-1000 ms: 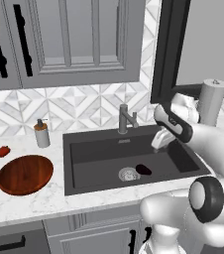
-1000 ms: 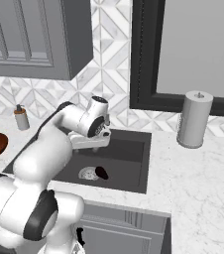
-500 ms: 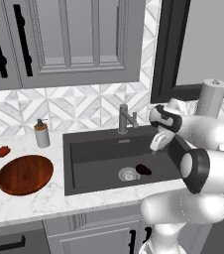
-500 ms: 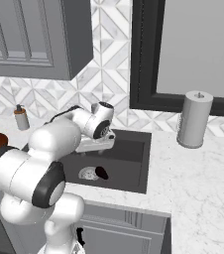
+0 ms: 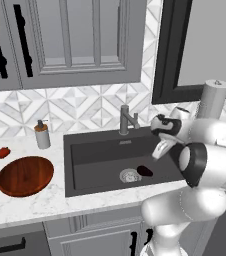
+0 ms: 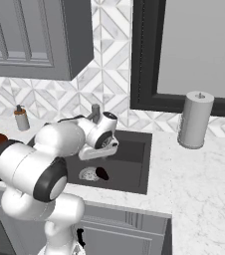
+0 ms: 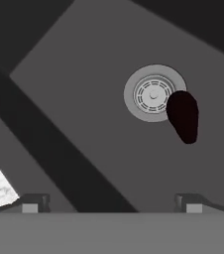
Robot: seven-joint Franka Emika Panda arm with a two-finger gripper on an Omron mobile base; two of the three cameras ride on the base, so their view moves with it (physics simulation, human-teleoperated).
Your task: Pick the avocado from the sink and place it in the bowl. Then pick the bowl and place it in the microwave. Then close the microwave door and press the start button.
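Gripper [image 7: 111,201] is seen spread fully wide, nothing held, fingertips [image 7: 32,203] at 6 o'clock of the hand view, hanging above the sink [image 5: 92,172]. Avocado [image 7: 183,116] is found on the basin floor at about 1 o'clock from the gripper, clear of both tips, touching the drain [image 7: 152,94] rim on its 4 o'clock side. It reads as a small, near-black, egg-shaped fruit. Bowl [image 5: 25,175] is set on the counter at 9 o'clock of the sink.

Both base views look forward and down at the sink [image 5: 115,160] from behind, left and right of it. Hand view looks down, close above the sink [image 7: 99,129] floor, sharing its drain [image 7: 152,94].
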